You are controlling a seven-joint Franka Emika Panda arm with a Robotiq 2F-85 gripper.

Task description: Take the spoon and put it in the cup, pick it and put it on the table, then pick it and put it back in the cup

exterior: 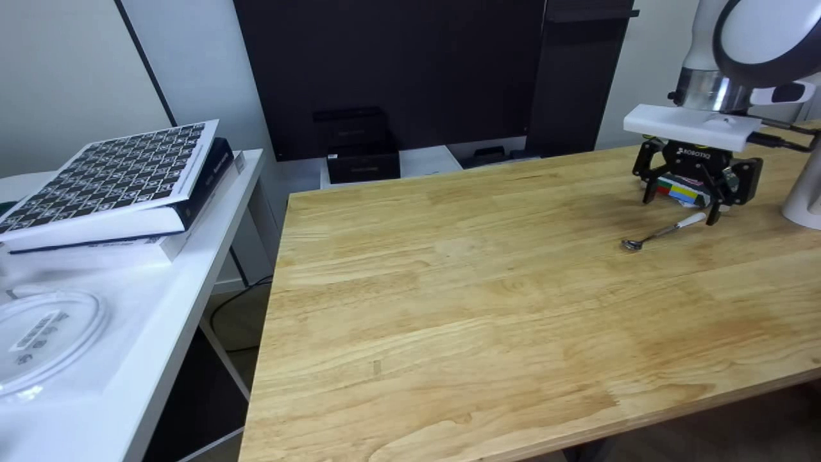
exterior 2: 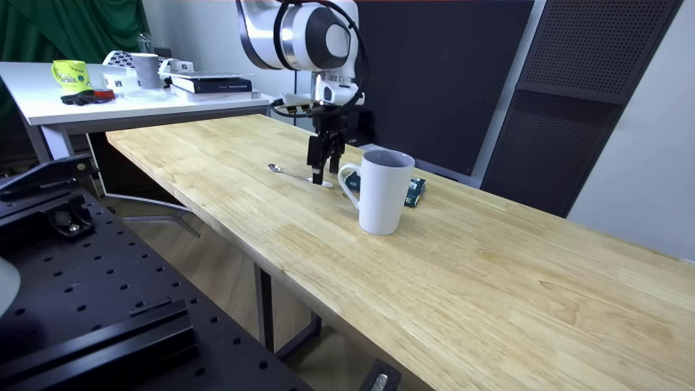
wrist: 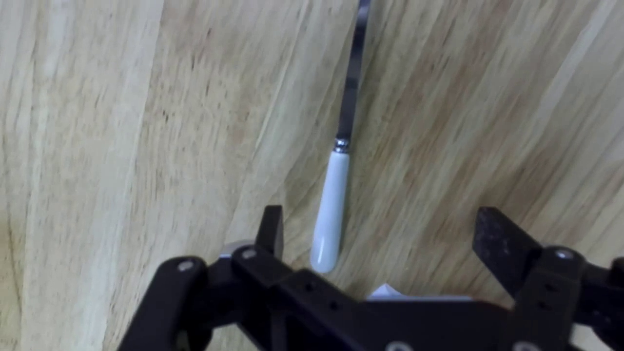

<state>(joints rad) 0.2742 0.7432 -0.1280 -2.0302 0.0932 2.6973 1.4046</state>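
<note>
The spoon lies flat on the wooden table [exterior: 462,308]. Its metal bowl and stem end in a white handle in both exterior views [exterior: 660,232] [exterior 2: 296,175]. In the wrist view the white handle [wrist: 333,204] lies between the fingers, nearer the left one, touching neither; the bowl is out of frame. My gripper [wrist: 379,226] is open and empty, low over the handle end, also in both exterior views [exterior: 681,208] [exterior 2: 324,175]. The white cup [exterior 2: 383,195] stands upright on the table near the gripper, handle toward it; an exterior view cuts it off at the right edge [exterior: 805,199].
A flat colourful box [exterior: 683,191] lies behind the gripper, partly hidden by the cup in an exterior view [exterior 2: 415,193]. A white side table [exterior: 135,321] holds books [exterior: 122,192]. A dark panel [exterior: 397,70] stands behind the table.
</note>
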